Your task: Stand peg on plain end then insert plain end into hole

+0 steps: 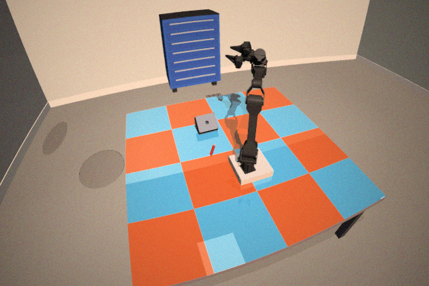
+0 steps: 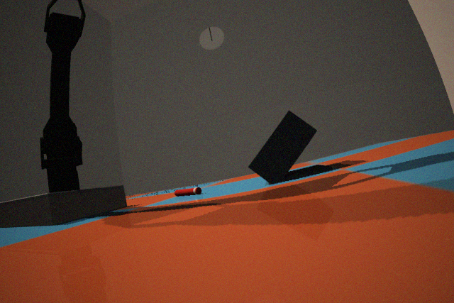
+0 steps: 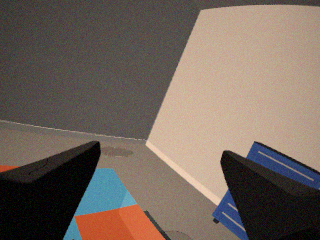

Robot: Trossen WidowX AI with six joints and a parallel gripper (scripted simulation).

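so my tool (image 1: 232, 53) hangs high, spread and empty, since the peg (image 1: 212, 149) lies flat on the worktop (image 1: 155, 189).

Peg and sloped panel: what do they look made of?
Peg: probably plastic or painted, a smooth, even red with a faint gloss. Sloped panel: a flat matte grey slab with sharp edges, possibly metal or hard plastic; it shows no grain or glare.

A beige back wall (image 1: 104, 27) is flanked by dark grey side walls (image 1: 401, 16). A blue drawer cabinet (image 1: 190, 49) is set against it, upper centre. Grey floor (image 1: 62, 206) is marked at left by two round patches (image 1: 101, 168).
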